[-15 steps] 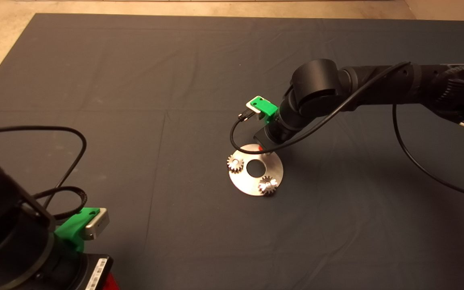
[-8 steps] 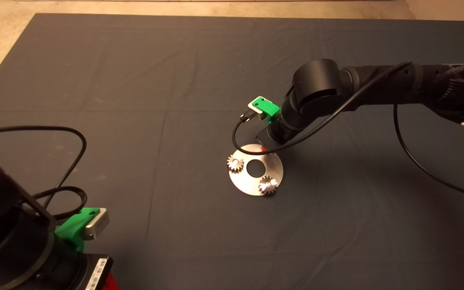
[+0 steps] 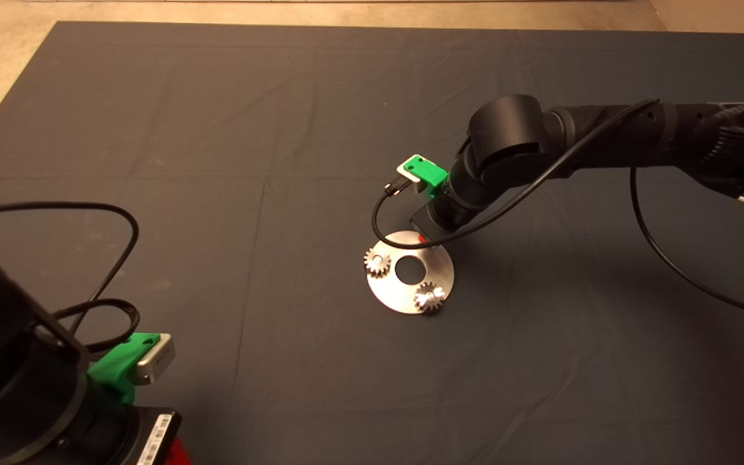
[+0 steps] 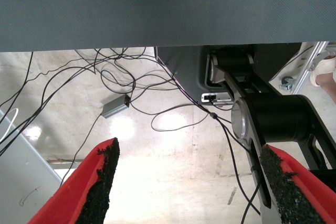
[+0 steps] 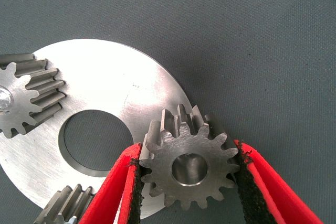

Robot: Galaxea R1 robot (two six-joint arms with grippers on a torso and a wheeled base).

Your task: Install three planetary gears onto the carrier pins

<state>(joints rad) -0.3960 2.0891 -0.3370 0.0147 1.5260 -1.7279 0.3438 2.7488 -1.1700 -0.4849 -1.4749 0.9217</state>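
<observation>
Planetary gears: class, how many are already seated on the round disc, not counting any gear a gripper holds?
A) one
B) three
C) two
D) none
C: two planetary gears sit on the disc, while the right gripper is shut on a third gear at the disc's edge.

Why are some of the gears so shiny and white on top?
Head view: light glares off the two seated gears, washing out their centres. Right wrist view: the gear in the right tool shows evenly lit teeth, no glare.
</observation>
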